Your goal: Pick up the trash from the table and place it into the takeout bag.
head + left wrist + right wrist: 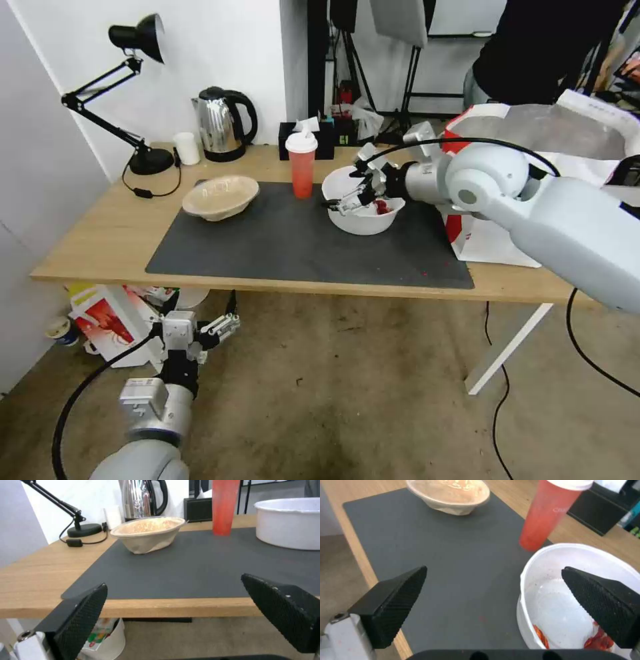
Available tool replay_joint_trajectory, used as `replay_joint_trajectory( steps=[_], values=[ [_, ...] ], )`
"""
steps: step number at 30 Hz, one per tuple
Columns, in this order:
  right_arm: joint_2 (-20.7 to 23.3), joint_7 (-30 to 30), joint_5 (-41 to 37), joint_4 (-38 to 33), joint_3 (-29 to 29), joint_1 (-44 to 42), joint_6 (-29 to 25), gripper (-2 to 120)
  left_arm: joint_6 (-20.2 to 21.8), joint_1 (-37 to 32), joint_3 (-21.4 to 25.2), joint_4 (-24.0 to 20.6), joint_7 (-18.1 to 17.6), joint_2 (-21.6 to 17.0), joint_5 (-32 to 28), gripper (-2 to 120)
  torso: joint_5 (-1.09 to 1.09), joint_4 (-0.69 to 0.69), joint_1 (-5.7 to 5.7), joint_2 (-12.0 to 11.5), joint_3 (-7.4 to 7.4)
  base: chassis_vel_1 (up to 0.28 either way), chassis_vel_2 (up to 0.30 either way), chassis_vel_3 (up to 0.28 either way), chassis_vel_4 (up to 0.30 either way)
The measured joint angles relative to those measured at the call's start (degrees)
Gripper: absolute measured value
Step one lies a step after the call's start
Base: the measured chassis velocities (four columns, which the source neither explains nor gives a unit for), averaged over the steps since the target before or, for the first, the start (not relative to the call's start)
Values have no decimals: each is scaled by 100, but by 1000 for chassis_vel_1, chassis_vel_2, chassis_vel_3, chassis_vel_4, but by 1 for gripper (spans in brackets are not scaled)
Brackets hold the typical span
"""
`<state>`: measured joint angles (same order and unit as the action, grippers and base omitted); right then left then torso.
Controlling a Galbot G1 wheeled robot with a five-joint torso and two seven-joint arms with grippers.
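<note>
A large white bowl with red scraps stands on the dark mat of the table. My right gripper hovers open over its left rim. In the right wrist view the right gripper straddles that rim, one finger above the white bowl and the other above the mat. The red cup with a white lid stands behind, and the beige pulp bowl sits left. The takeout bag stands open at the table's right end. My left gripper hangs open below the table's front edge.
At the back of the table stand a black desk lamp, a small white cup, a steel kettle and a black tissue box. A white bag with red print lies under the table. Cables trail on the floor at right.
</note>
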<state>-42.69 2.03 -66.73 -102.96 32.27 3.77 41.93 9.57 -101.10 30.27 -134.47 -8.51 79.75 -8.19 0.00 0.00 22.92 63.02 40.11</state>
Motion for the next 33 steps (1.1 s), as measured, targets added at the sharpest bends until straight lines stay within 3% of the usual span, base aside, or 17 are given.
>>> replay_joint_trajectory(
  steps=[13, 33],
  values=[
    [-240, -955, -424, 273, 419, 187, -29, 100, 12, -23, -13, -56, -125, -11, -33, 100, -1, 1, 0, 0, 0, 0, 0, 0, 0],
    [-955, -1053, -228, 1398, 581, 158, -42, 100, 13, 55, -48, -2, -139, -28, -153, 100, 0, 1, 0, 0, 0, 0, 0, 0, 0]
  ],
)
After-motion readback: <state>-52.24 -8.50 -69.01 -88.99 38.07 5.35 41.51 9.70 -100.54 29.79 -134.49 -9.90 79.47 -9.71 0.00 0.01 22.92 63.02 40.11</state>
